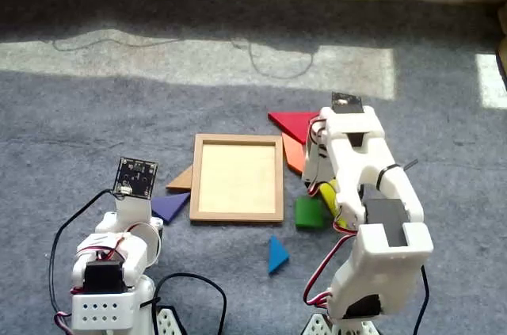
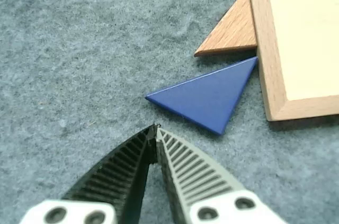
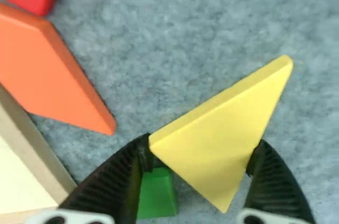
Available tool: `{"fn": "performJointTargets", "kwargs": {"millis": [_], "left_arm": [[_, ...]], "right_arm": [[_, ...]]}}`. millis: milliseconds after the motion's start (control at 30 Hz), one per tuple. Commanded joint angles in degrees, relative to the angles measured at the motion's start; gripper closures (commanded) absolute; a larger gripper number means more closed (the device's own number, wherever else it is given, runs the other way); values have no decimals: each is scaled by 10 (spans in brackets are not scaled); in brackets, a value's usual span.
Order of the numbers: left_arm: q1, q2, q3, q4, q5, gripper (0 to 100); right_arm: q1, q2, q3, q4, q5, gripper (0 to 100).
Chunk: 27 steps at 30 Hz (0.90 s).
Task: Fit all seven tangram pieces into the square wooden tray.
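The square wooden tray (image 1: 237, 139) lies empty in the middle of the grey carpet. My right gripper (image 3: 198, 168) is closing around a yellow triangle (image 3: 222, 134), which is on the carpet just right of the tray (image 3: 24, 173); the yellow triangle (image 1: 326, 192) peeks out under that arm. My left gripper (image 2: 155, 128) is shut and empty, its tips a short way from a dark blue triangle (image 2: 206, 97) that touches the tray rim (image 2: 265, 60). A wood-coloured triangle (image 2: 233, 28) lies beside it against the same rim.
A red triangle (image 1: 295, 123) and an orange piece (image 1: 293, 153) lie at the tray's upper right. A green square (image 1: 310, 212) sits at its lower right, a small blue triangle (image 1: 276, 254) in front. Open carpet stretches behind the tray.
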Motion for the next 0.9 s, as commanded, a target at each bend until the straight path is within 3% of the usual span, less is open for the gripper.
{"fn": "performJointTargets", "kwargs": {"millis": [0,367,667,867], "left_arm": [[4,-23,11,-6,-3,994],[4,-23,11,-6,-3,994],[5,-23,11,-6,-3,994],[5,-23,11,-6,-3,994]], "right_arm": [[-5,-8,-14,-9,31,810],[-9,-191,58,-44,38,810],[-7,-200,104,-87,33,786],[-8,-199,95,-109,-86,649]]}}
